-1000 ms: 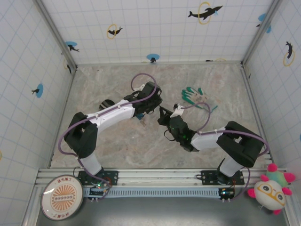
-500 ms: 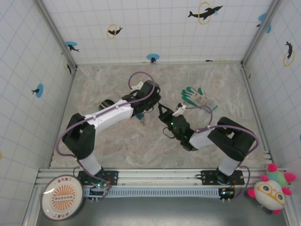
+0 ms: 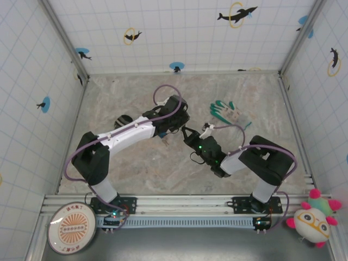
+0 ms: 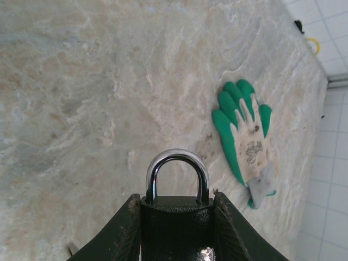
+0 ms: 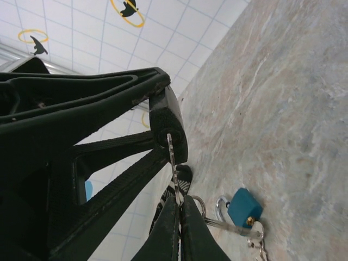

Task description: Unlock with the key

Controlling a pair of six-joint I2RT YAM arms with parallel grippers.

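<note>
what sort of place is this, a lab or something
Most likely a robot test cell in a lab: a left arm and a right arm bolted to a metal rail, grid-lined walls with dolphin markers boxing in the table, and a glove lying on it.

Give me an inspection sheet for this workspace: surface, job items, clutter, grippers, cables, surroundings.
Surface: marbled beige tabletop.
Job's things: thin silver key, tip at the base of the black-bodied padlock with silver shackle; insertion cannot be told.
Clutter: green-and-white work glove; small blue padlock with keys beside it; round black object beside the left arm.
Grippers: left gripper shut on the black-bodied padlock; right gripper shut on the key.
Cables: purple cables run along both arms.
Surroundings: white tiled walls with dolphin stickers; round disc and plush toy beyond the rail.
</note>
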